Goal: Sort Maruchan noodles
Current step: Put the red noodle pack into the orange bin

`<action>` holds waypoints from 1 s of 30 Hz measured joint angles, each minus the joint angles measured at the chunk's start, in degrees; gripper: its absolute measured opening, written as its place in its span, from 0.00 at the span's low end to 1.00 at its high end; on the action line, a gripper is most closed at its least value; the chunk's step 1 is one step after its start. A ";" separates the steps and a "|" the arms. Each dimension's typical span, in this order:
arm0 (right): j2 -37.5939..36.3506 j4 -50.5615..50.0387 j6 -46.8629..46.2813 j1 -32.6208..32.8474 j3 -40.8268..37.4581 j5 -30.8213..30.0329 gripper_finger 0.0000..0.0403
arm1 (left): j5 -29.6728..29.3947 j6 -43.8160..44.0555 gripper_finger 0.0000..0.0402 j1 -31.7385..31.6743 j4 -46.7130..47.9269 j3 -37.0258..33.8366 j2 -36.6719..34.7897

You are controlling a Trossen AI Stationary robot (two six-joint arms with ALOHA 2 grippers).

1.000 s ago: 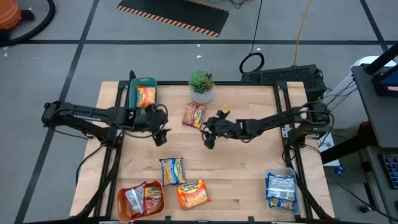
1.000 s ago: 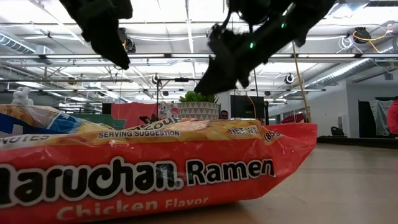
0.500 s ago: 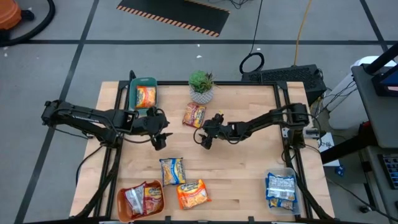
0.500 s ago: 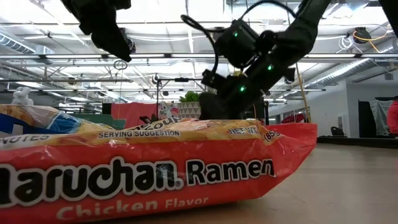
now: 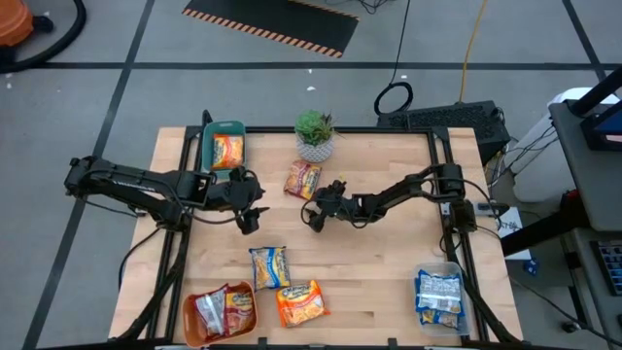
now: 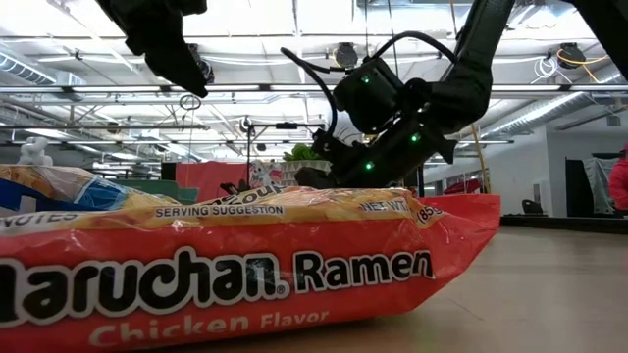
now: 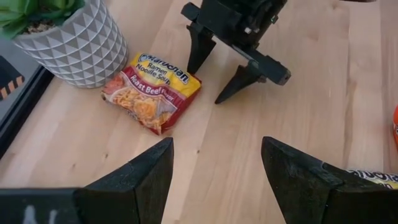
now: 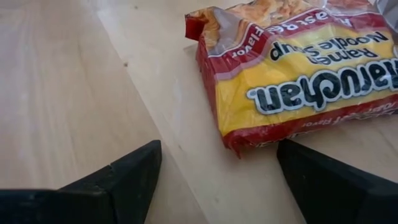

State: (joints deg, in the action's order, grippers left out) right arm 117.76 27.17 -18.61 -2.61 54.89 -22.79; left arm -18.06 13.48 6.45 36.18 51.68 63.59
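Note:
A dark red Maruchan packet (image 5: pixel 303 180) lies flat on the table near the plant, also seen in the right wrist view (image 8: pixel 298 68) and the left wrist view (image 7: pixel 152 90). My right gripper (image 5: pixel 314 211) is open, low over the wood just on the near side of this packet (image 8: pixel 217 180). My left gripper (image 5: pixel 249 210) is open and hovers left of it (image 7: pixel 217 177). A blue-and-yellow packet (image 5: pixel 269 265) and an orange packet (image 5: pixel 300 302) lie near the front edge; the orange one fills the low view (image 6: pixel 245 265).
A teal bin (image 5: pixel 210 148) at the far left holds an orange packet. An orange bin (image 5: pixel 190 321) at the near left holds several packets. A clear bin (image 5: pixel 457 292) at the near right holds silver and blue ones. A potted plant (image 5: pixel 315 134) stands at the far edge.
My right gripper has moved toward the table's left and come down, ending low beside the dark red packet. It has opened wider. The packets have not moved.

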 joint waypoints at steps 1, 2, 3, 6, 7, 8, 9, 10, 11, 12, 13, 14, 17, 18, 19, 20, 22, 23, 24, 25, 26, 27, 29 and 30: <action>0.04 -0.03 -0.10 0.00 0.00 -0.33 0.78 | 0.02 -0.50 0.62 -0.06 -0.02 0.00 0.00; 0.06 -0.02 -0.18 0.02 0.00 -0.92 0.78 | 0.02 -0.95 0.62 -0.06 -0.05 0.00 0.00; 0.10 0.00 -0.20 0.04 0.00 -1.02 0.78 | -0.01 -1.16 0.62 -0.06 -0.22 0.00 0.00; 0.10 -0.03 -0.68 0.04 0.00 -1.07 0.78 | 0.00 -1.34 0.62 -0.06 -0.43 0.00 0.00; 0.10 -0.07 -1.13 0.04 0.00 -1.18 0.78 | -0.02 -1.34 0.62 -0.04 -0.43 0.00 0.00; 0.13 -0.10 -1.48 0.04 0.00 -1.24 0.78 | 0.00 -1.34 0.62 -0.06 -0.43 0.00 0.00; 0.13 -0.10 -1.70 0.04 0.00 -1.25 0.78 | -0.02 -1.34 0.62 -0.06 -0.45 0.00 0.00; 0.13 -0.10 -1.72 0.04 0.00 -1.29 0.78 | 0.00 -1.34 0.62 -0.04 -0.43 0.00 0.00; 0.15 -0.10 -1.73 0.04 0.00 -1.33 0.78 | -0.01 -1.34 0.62 -0.06 -0.44 0.00 0.00; 0.15 -0.11 -1.75 0.00 0.00 -1.36 0.78 | 0.00 -1.34 0.62 -0.05 -0.44 0.00 0.00; 0.15 -0.14 -1.78 -0.02 0.00 -1.35 0.78 | -0.01 -1.34 0.62 -0.05 -0.43 0.00 0.00; 0.15 -0.15 -1.80 -0.07 0.00 -1.32 0.78 | -0.01 -1.34 0.62 -0.05 -0.43 0.00 0.00; 0.15 -0.18 -2.49 -0.33 -0.04 -0.93 0.78 | 0.00 -1.34 0.62 -0.04 -0.45 0.00 0.00; 0.15 -0.17 -2.91 -0.35 -0.04 -0.94 0.78 | -0.02 -1.34 0.62 -0.06 -0.45 0.00 0.00; 0.15 -0.17 -3.12 -0.37 -0.04 -0.96 0.78 | -0.01 -1.34 0.62 -0.05 -0.45 0.00 0.00; 0.15 -0.17 -3.18 -0.37 -0.04 -0.96 0.78 | -0.02 -1.34 0.62 -0.05 -0.47 0.00 0.00; 0.15 -0.21 -3.22 -0.37 -0.04 -1.00 0.77 | -0.02 -1.34 0.62 -0.04 -0.48 0.00 0.00; 0.15 -0.24 -3.24 -0.39 -0.04 -1.07 0.75 | -0.02 -1.34 0.62 -0.04 -0.48 0.00 0.00; 0.15 -0.26 -3.24 -0.39 -0.07 -1.19 0.73 | -0.02 -1.34 0.62 -0.06 -0.48 0.00 0.00; 0.16 -0.31 -3.24 -0.43 -0.09 -1.28 0.70 | -0.02 -1.34 0.62 -0.05 -0.48 0.00 0.00; 0.17 -0.38 -3.24 -0.52 -0.09 -1.37 0.66 | -0.02 -1.42 0.62 -0.04 -0.48 0.00 0.00; 0.17 -0.46 -3.24 -0.65 -0.11 -1.39 0.62 | -0.02 -1.73 0.62 -0.06 -0.48 0.00 0.00; 0.17 -0.56 -3.24 -0.85 -0.15 -1.44 0.53 | -0.04 -2.29 0.62 -0.06 -0.49 0.00 0.00; 0.17 -0.58 -3.22 -0.89 -0.15 -1.52 0.49 | -0.04 -2.43 0.62 -0.05 -0.49 0.00 0.00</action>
State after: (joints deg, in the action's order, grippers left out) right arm 117.93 26.59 -21.83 -3.50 54.74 -24.31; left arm -18.10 11.05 6.40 35.69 51.68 63.59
